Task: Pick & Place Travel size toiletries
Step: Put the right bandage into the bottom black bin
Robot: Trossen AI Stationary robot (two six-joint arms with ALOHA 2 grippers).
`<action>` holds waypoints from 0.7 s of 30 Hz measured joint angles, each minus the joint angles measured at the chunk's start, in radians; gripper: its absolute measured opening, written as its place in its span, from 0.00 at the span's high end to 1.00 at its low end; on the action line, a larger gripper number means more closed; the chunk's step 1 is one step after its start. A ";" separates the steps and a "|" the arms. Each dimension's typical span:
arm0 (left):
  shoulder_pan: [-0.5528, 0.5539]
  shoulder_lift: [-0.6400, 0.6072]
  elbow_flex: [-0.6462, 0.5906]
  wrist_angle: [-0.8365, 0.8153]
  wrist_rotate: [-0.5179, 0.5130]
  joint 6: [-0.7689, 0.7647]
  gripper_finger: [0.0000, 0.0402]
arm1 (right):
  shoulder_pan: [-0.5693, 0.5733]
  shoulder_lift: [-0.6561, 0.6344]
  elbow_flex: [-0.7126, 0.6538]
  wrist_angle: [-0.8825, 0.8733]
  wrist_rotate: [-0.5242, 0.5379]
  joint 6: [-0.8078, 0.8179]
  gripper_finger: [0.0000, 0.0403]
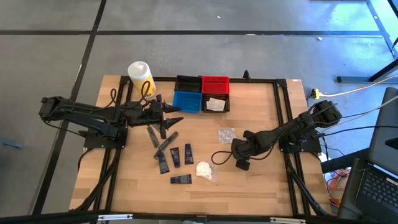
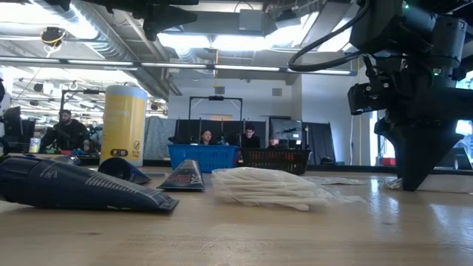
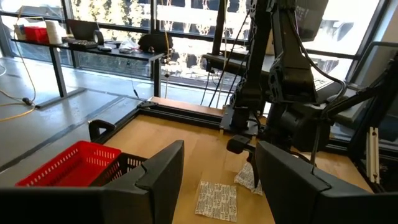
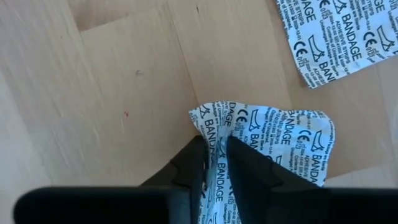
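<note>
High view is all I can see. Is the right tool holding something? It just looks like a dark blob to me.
Observer: Yes. The right tool is pinching a crumpled packet between its tips.
Operator: What's in it?
Observer: I can't see inside, but it's printed BANDAGE, like the flat packet lying beside it.
Operator: And the left tool?
Observer: The left tool is open and empty, facing the right arm.

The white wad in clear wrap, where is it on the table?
In the high view the white wad lies near the table's front edge, just right of the dark tubes and left of the right end effector.
</note>
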 joint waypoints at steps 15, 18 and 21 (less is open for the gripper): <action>0.000 0.000 0.000 0.000 0.000 0.000 0.51 | 0.000 0.000 0.000 0.006 0.007 -0.001 0.98; 0.000 0.000 0.000 0.000 0.000 0.000 0.51 | 0.000 0.000 0.000 0.005 0.004 -0.001 0.96; 0.000 0.000 0.000 0.000 0.000 0.000 0.51 | 0.000 -0.003 0.005 -0.003 -0.004 -0.007 0.95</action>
